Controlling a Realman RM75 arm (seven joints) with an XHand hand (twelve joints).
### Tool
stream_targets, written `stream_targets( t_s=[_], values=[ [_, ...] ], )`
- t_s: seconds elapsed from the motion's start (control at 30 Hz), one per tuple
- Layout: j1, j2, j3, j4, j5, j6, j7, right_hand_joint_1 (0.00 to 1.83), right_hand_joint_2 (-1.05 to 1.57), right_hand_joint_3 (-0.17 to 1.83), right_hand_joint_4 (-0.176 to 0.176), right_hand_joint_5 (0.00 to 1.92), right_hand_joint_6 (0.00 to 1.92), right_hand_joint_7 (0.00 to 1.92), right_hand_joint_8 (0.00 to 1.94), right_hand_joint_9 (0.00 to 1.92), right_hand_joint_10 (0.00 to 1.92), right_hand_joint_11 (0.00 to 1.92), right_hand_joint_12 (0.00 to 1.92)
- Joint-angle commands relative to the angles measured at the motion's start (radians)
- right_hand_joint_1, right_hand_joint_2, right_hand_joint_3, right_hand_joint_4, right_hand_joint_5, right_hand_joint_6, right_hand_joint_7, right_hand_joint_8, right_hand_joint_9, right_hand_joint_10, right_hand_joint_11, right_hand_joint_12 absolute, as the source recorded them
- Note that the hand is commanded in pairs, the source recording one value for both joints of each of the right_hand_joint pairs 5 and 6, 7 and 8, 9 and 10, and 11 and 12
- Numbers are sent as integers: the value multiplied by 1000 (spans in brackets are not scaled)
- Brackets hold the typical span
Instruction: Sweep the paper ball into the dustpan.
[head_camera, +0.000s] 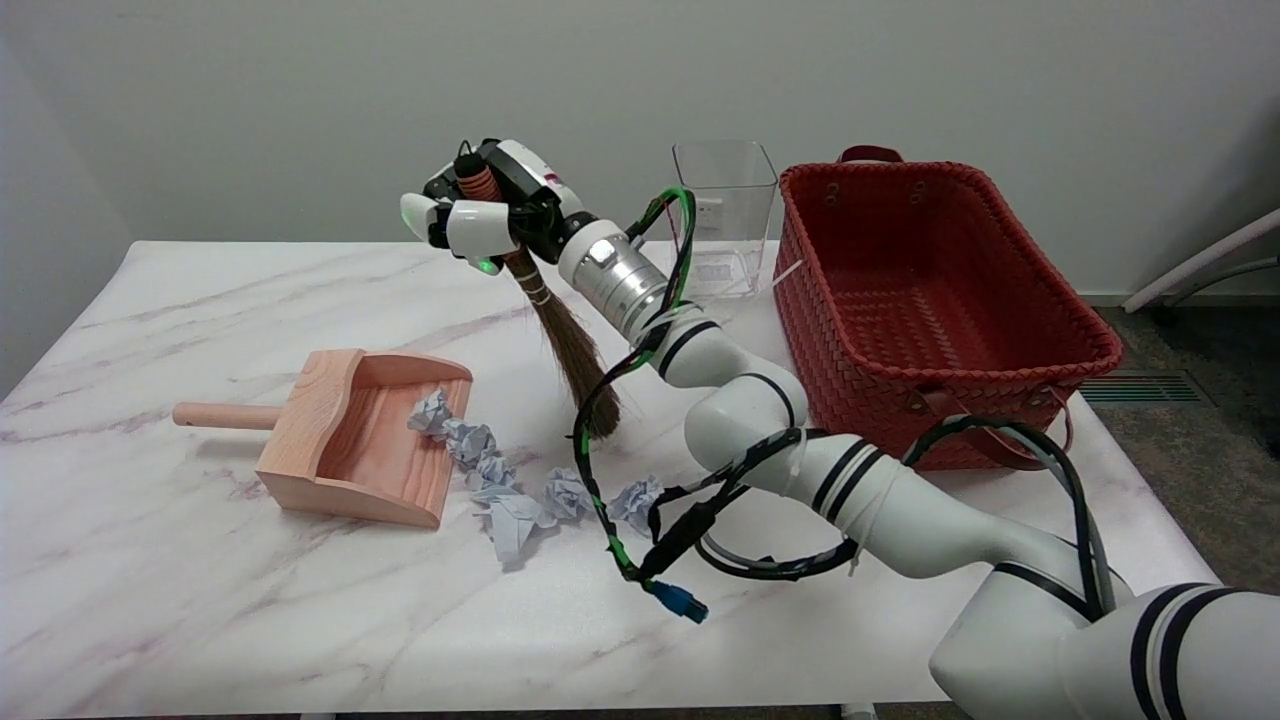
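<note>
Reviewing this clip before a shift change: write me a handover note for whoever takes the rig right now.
Right hand: grips the broom by its handle, bristles hanging down toward the table.
Dustpan: on the table, mouth facing right.
Paper balls: one sits at the pan's mouth; a trail runs out from the lip; two more lie further right.
Done: broom picked up, one ball about in.
Left: sweep the rest leftward into the pan.

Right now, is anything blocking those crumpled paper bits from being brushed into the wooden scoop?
Nothing visible blocks them. The paper balls lie in a line on the table leading to the open mouth of the dustpan, one already at its lip. The right hand holds the broom, its bristles right of the dustpan.
</note>
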Motion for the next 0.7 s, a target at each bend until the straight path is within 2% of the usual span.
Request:
stream_targets(
  t_s=[0.03, 0.23, 0.53, 0.7],
  values=[
    [-58, -28, 13, 66, 4, 49, -257, 1021, 1282, 1203, 0, 1920, 1920, 1920, 1920, 1920, 1920, 1837, 1837],
    [-119, -48, 35, 157, 20, 8, -507, 1018, 1319, 1185, 0, 1920, 1920, 1920, 1920, 1920, 1920, 1841, 1841],
    [-214, -66, 41, 219, 85, 6, -516, 1020, 1361, 1159, 0, 1920, 1920, 1920, 1920, 1920, 1920, 1833, 1833],
    [-284, -68, 30, 238, 205, 17, -520, 1019, 1367, 1161, 0, 1920, 1920, 1920, 1920, 1920, 1920, 1832, 1832]
  ],
)
